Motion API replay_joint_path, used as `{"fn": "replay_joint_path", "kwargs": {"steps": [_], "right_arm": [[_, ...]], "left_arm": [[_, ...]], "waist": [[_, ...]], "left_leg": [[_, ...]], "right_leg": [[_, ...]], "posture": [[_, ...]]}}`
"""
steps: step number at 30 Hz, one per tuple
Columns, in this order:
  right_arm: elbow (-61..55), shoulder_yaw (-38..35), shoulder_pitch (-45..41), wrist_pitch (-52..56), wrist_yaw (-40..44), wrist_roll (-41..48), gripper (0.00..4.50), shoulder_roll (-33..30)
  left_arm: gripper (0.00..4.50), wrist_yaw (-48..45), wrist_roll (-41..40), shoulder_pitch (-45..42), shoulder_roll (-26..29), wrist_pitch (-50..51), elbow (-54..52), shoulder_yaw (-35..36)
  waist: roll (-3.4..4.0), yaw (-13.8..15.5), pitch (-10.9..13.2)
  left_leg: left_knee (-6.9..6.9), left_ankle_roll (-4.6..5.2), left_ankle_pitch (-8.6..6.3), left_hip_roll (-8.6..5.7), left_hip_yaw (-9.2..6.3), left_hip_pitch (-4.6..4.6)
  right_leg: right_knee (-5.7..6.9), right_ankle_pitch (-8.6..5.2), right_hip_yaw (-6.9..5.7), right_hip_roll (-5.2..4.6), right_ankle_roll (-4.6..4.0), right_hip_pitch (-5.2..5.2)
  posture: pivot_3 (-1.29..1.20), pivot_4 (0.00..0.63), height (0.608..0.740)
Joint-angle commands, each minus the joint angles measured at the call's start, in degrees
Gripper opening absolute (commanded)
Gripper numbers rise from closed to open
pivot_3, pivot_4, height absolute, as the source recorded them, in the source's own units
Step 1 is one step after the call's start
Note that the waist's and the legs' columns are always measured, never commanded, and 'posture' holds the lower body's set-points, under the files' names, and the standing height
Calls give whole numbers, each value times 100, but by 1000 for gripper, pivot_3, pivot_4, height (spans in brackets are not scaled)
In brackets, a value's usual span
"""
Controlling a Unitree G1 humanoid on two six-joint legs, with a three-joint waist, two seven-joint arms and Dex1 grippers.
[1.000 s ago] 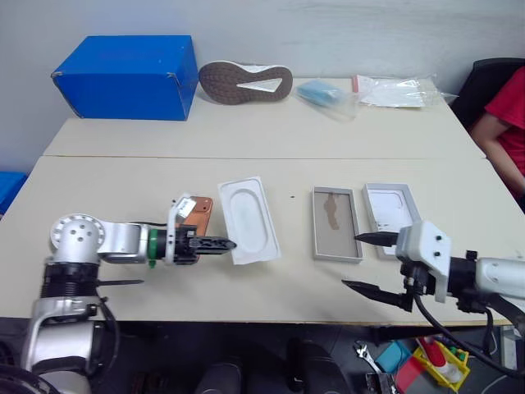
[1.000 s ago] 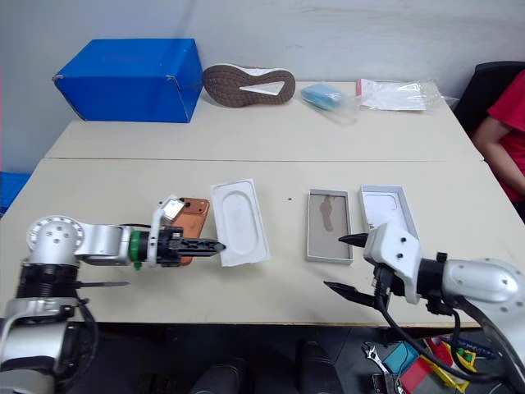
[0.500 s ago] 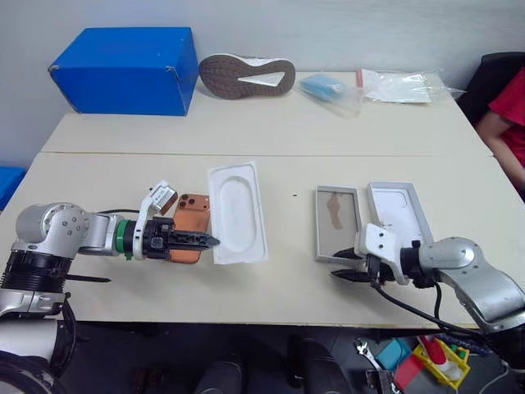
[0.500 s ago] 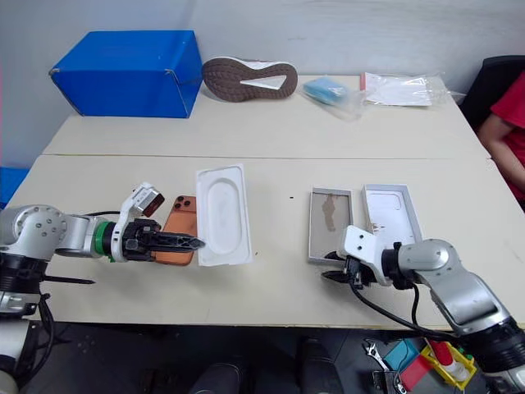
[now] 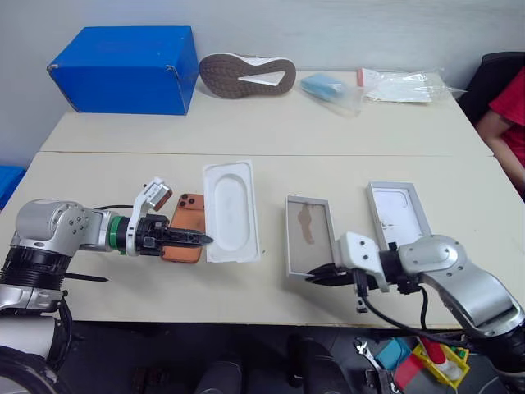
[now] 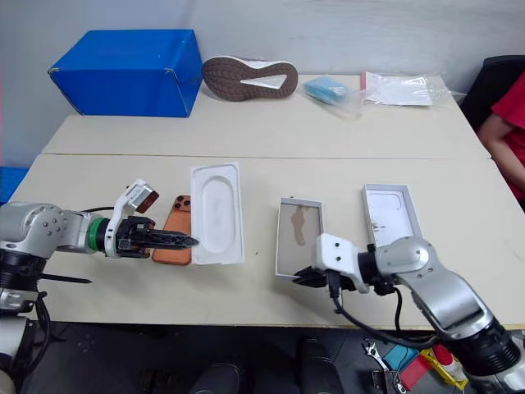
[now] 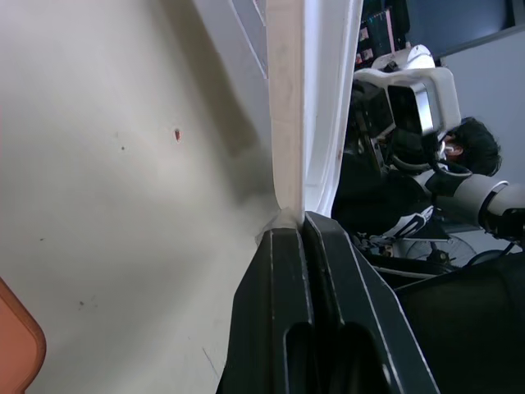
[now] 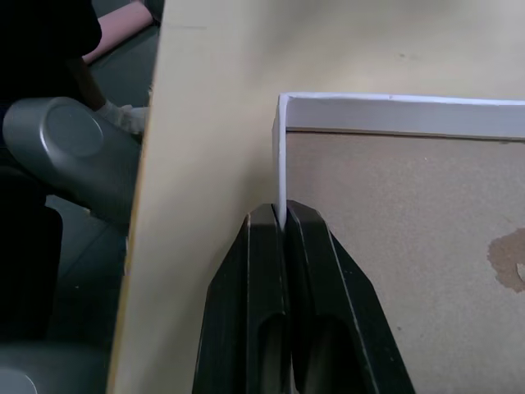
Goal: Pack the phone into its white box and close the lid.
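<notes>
The orange phone (image 5: 184,239) lies back up on the table, left of a flat white insert (image 5: 230,211). My left gripper (image 5: 205,240) reaches over the phone, shut on the insert's near left rim (image 7: 287,148). The white box (image 5: 308,234) sits open with its tan floor bare, to the right of the insert. My right gripper (image 5: 314,277) is shut on its near wall (image 8: 281,156) at a corner. The lid (image 5: 399,215) lies inside up further right, apart from both grippers.
At the back of the table stand a big blue box (image 5: 123,70), a shoe sole up (image 5: 246,76) and plastic bags (image 5: 406,84). A person in red (image 5: 513,115) sits at the far right. The table's front edge runs just below both grippers.
My right gripper went from open to shut on the white box's near wall and dragged the box left, toward the insert. The left gripper stayed shut at the insert's rim.
</notes>
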Motion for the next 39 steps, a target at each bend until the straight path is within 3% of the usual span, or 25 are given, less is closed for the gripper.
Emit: {"fn": "replay_joint_path", "kwargs": {"steps": [1,6,12,19,22,26,32,39], "right_arm": [[14,313,97,-310,-240,-613,41,10],[238,467,198,-675,-339,-976,41,109],[115,321,347,-477,-398,-810,41,231],[-998,-593,1046,136,-524,-52,2253,42],[-1585,-1471,1499,477,-585,562,3259,-67],[-2254,-3321,2354,886,-496,1561,4461,-155],[-2596,-5287,3371,1264,-481,2307,4461,-224],[-2819,-5667,3797,1283,-832,2478,4461,-151]], "left_arm": [[0,-189,-7,-164,7,144,-179,-10],[0,-255,91,-294,-62,238,-200,-137],[0,-181,181,-523,-374,368,-109,-283],[0,261,285,-749,-1067,671,-29,-270],[0,488,311,-779,-1292,801,-26,-208],[0,898,343,-809,-1749,1008,-5,-125],[0,1786,372,-849,-2423,1187,80,-195],[0,2682,284,-800,-2915,1187,308,71]], "waist": [[0,11,0],[0,2,0],[-1,1,0],[-1,19,0],[-1,26,0],[-1,47,0],[-5,98,0],[-6,82,0]], "left_leg": [[3,1,0,-2,-3,-4],[11,4,-2,-7,-2,-5],[19,3,-2,-5,-3,-4],[26,4,-3,-6,-4,-7],[37,6,-6,-6,-12,-13],[37,7,-6,-6,-13,-10],[42,10,-8,-6,-16,-6],[43,6,-6,-5,-9,3]], "right_leg": [[0,0,-2,-1,0,0],[2,1,-1,-2,3,0],[11,1,-3,-1,3,0],[14,2,-2,-1,3,0],[12,3,-5,-2,6,5],[12,4,-5,-2,7,10],[10,7,-2,-3,13,21],[10,8,7,-2,14,16]], "posture": [[0,150,740],[0,150,740],[0,150,740],[0,150,740],[0,150,740],[0,150,740],[0,150,740],[0,150,740]]}}
